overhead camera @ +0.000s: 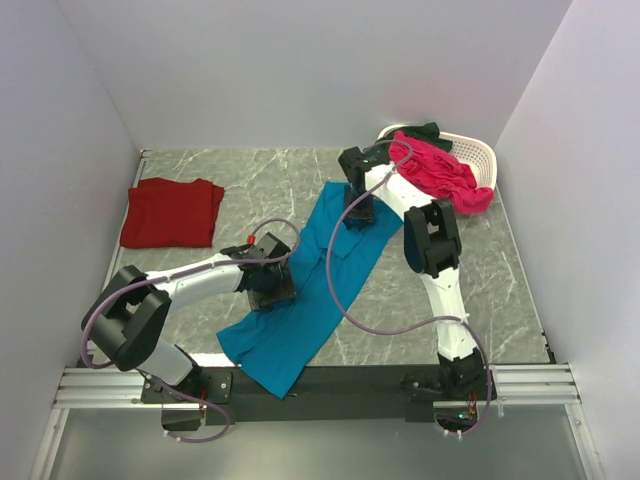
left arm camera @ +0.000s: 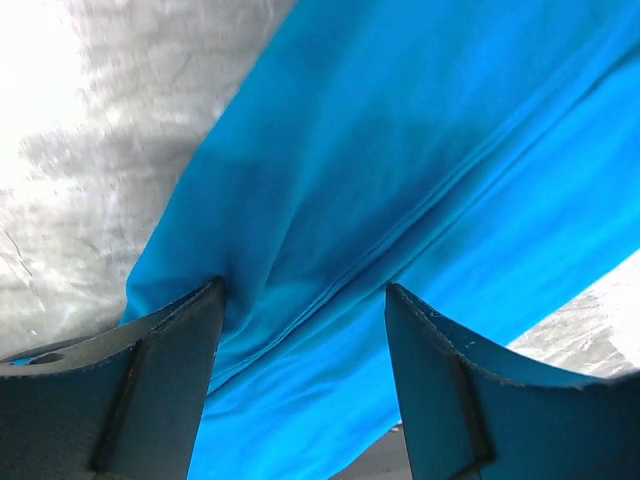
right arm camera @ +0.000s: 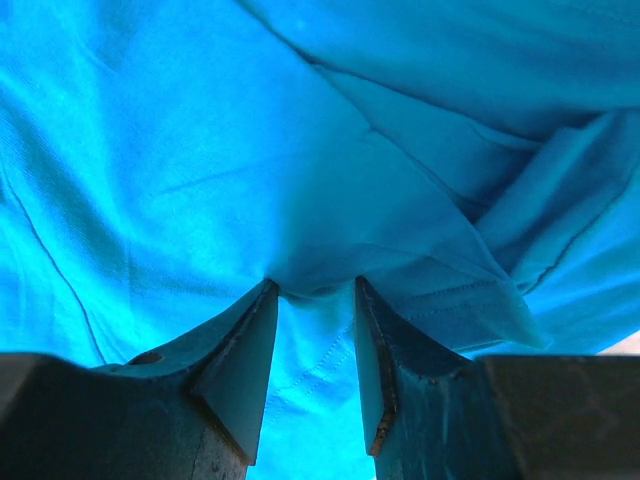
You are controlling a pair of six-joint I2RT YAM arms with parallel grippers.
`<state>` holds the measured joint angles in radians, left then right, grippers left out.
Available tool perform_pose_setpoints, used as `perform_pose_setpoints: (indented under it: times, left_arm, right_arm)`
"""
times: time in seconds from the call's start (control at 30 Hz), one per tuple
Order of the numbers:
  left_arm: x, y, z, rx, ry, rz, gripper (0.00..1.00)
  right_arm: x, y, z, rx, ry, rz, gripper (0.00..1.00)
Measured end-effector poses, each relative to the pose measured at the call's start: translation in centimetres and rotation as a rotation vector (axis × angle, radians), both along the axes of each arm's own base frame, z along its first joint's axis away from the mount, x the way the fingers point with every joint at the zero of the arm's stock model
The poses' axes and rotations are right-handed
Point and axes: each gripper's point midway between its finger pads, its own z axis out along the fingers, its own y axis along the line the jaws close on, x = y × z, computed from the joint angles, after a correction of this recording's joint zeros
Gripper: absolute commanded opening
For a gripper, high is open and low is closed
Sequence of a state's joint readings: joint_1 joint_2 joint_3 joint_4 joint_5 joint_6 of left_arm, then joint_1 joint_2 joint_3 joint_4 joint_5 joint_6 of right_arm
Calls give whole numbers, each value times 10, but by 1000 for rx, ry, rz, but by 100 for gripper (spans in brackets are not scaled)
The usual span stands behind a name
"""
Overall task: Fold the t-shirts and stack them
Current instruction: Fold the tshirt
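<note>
Right pincer [right arm camera: 315, 285] — on creased teal-blue t-shirt [right arm camera: 200, 150]

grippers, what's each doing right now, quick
Left gripper: open, tips pressed on the teal shirt.
Right gripper: open but narrower, a shirt fold between its tips, not clamped.

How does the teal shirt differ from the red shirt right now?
The teal shirt lies long and rumpled diagonally across the table; the red shirt is folded compact at far left. The teal shirt's near end overhangs the edge; the red shirt sits wholly on top. Both are plain.
</note>
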<state>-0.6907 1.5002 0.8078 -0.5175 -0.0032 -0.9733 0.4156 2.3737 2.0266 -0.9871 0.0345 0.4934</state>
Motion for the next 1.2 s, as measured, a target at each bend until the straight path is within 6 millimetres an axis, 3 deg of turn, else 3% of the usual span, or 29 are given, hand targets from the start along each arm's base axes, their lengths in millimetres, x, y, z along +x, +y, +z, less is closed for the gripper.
perform_pose_setpoints:
  times: [0.27,0.73,1.0,1.13,1.2]
  left_arm:
    - [-7,-12,-1,-20,102,19,71]
    - [-11,-44,1,-114,195,-17,71]
    - [-1,-51,9,-99,186,-11,72]
    - [26,-59,36,-98,89,-1,82]
    - [37,-60,52,-102,31,5,86]
  right_arm:
    - [36,45,4,122,-60,18,43]
    - [61,88,11,328,-112,20,49]
    - [70,100,15,392,-139,30,56]
    - [72,93,22,371,-181,43,59]
    - [67,84,35,345,-204,53,60]
